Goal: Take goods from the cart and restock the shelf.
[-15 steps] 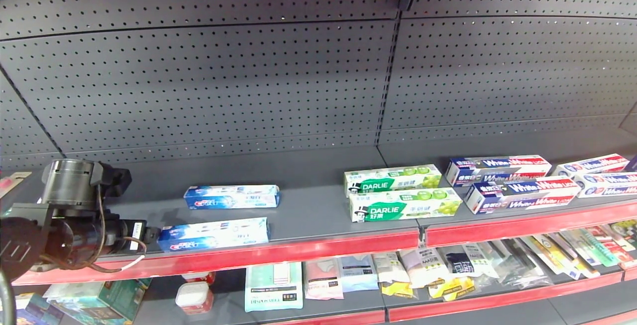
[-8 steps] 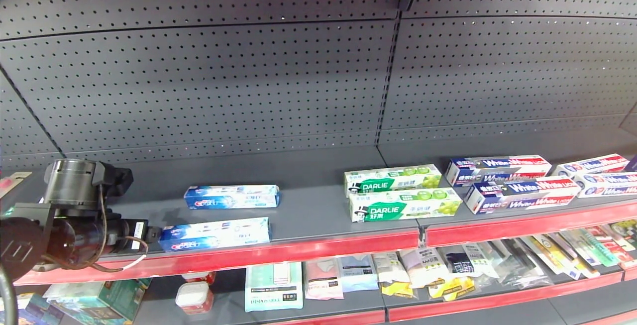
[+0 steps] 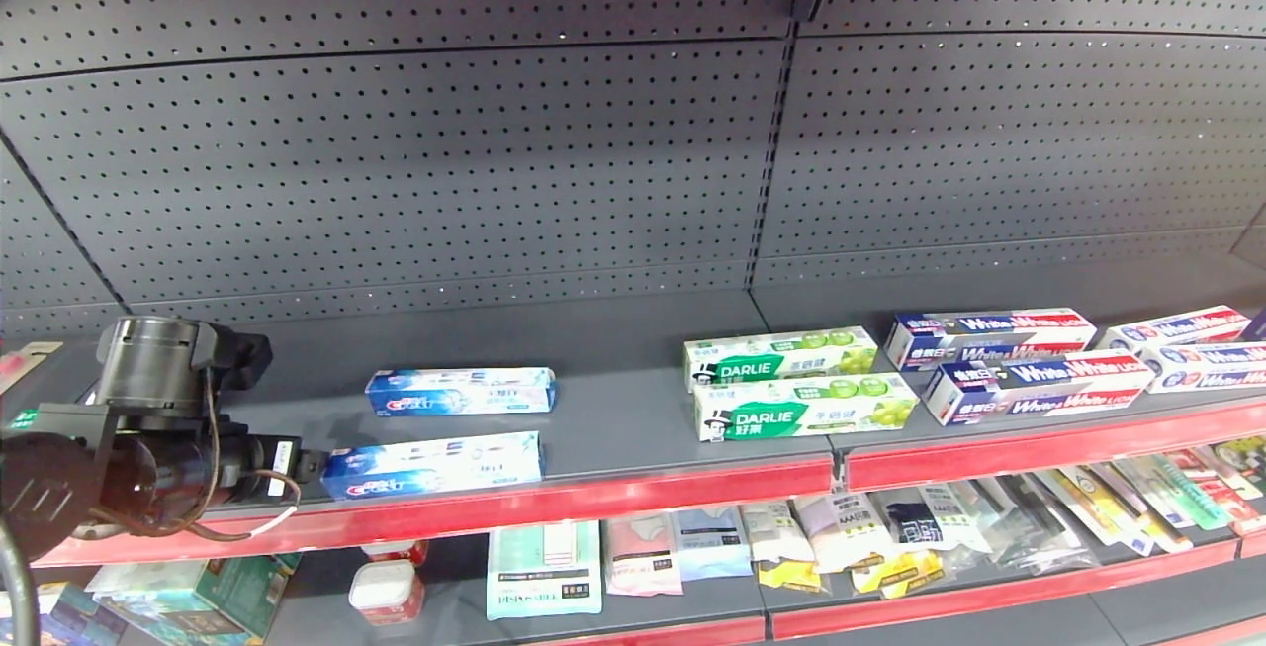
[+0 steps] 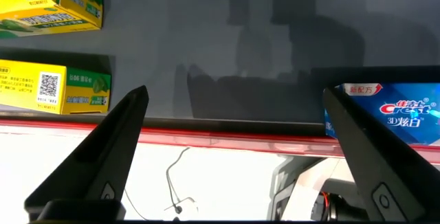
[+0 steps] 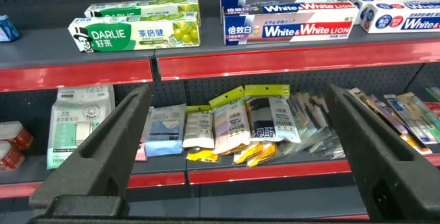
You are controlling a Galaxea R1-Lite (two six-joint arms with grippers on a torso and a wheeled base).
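Two blue toothpaste boxes lie on the grey shelf [image 3: 633,399]: one at the front edge [image 3: 432,465], one behind it [image 3: 460,391]. My left arm [image 3: 148,428] stands at the shelf's left end, its tip against the front box's left end. My left gripper [image 4: 235,92] is open with nothing between its fingers, and the front blue box [image 4: 392,110] lies just beside one finger [image 4: 357,135]. My right gripper [image 5: 238,90] is open and empty, held back from the shelf, facing the green boxes [image 5: 137,28] and the white boxes [image 5: 289,18].
Two green boxes [image 3: 791,384] and several white-and-blue boxes [image 3: 1029,359] fill the shelf's right part. Yellow boxes [image 4: 51,45] lie at its far left. The lower shelf [image 3: 692,616] holds packets, a small jar [image 3: 386,592] and cartons. Perforated back panels [image 3: 445,161] rise behind.
My left arm has shifted a little to the right, and the front blue box has slid slightly right with it. Everything else has stayed put.
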